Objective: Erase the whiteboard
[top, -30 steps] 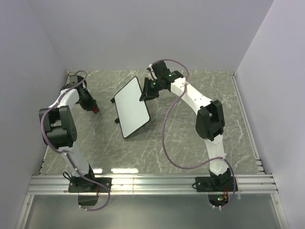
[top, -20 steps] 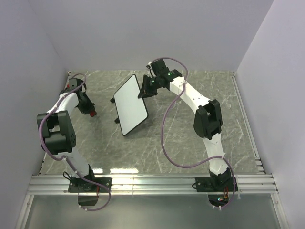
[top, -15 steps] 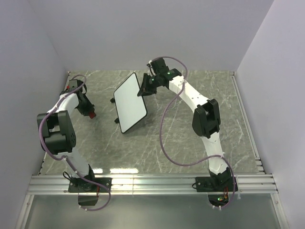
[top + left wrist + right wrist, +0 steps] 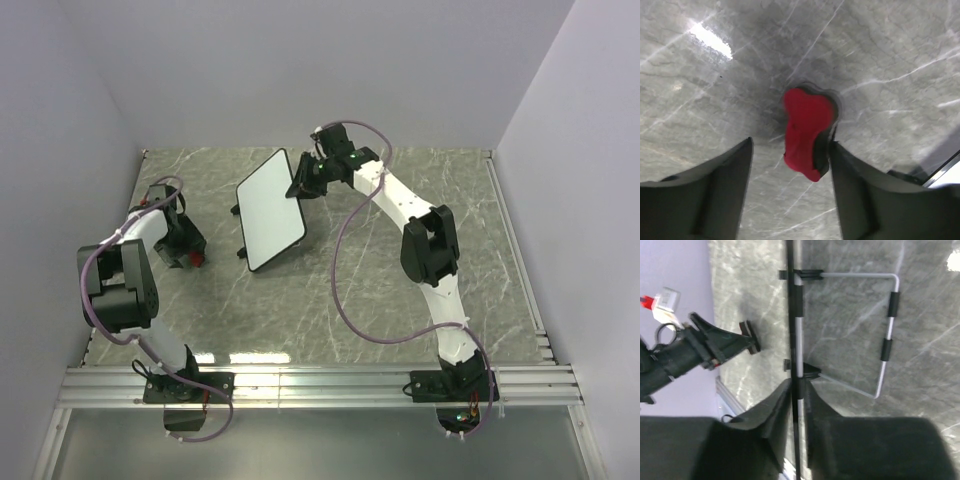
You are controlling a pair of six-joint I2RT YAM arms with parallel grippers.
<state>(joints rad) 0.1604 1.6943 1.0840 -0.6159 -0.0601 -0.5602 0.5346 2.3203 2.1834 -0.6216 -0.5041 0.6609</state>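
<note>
The whiteboard (image 4: 268, 212) stands tilted on its wire stand (image 4: 892, 305) at the back middle of the table, its white face blank. My right gripper (image 4: 300, 183) is at its upper right edge. In the right wrist view the board's black rim (image 4: 789, 290) runs edge-on between the fingers of the right gripper (image 4: 799, 382), with a thin gap on the right side. The red eraser (image 4: 807, 125) lies on the table between the open jaws of my left gripper (image 4: 790, 145). Its black side touches the right finger (image 4: 855, 190). In the top view the left gripper (image 4: 185, 250) and the red eraser (image 4: 196, 259) are at the left.
The marble tabletop (image 4: 400, 290) is walled at the left, back and right. A metal rail (image 4: 320, 385) runs along the near edge by both arm bases. The left arm (image 4: 690, 350) shows beyond the board in the right wrist view.
My left gripper has come nearer along the left side and opened, leaving the eraser on the table. The right gripper has loosened on the board's edge, and the board has shifted slightly left and back.
</note>
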